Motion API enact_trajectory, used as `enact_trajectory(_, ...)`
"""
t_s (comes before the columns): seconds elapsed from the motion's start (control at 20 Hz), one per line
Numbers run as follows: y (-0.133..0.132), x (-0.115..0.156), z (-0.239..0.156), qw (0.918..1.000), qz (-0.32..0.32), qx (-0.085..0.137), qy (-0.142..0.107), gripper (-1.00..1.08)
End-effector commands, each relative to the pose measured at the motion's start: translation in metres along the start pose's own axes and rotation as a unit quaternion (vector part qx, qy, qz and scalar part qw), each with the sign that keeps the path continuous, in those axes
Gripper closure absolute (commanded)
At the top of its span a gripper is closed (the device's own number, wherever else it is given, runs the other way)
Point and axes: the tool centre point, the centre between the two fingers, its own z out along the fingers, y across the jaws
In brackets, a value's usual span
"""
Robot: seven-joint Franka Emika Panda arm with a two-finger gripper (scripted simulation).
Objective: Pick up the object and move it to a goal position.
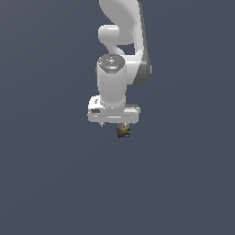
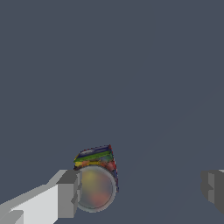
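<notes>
The object (image 1: 123, 132) is a tiny stubby piece with rainbow bands, showing just below the white hand in the exterior view. In the wrist view the object (image 2: 97, 177) shows a round tan face and red, green, blue and yellow bands, and it lies between the jaws. My gripper (image 2: 140, 192) is open, with its jaws wide apart. One grey finger (image 2: 68, 194) is right beside the object, touching it or nearly so, and the other finger (image 2: 213, 189) stands far off. In the exterior view the gripper (image 1: 114, 125) points straight down, its fingers mostly hidden by the hand.
A plain dark grey surface (image 1: 55, 183) fills both views. The white arm (image 1: 120, 41) rises up above the hand.
</notes>
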Motion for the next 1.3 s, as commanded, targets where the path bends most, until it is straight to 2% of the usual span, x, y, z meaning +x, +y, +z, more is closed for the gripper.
enact_trajectory(0.0,0.0,0.0,0.0,1.0,0.0,0.0,0.0,-0.92)
enact_trajectory(0.5,-0.002,-0.006,0.006,0.9999,-0.006,0.013,-0.009,-0.92)
enact_trajectory(0.9,-0.003,-0.007,0.008,0.9999,-0.01,0.012,-0.008,-0.92)
enact_trajectory(1.25,-0.017,-0.022,0.025,0.9993,-0.035,0.009,-0.004,-0.92)
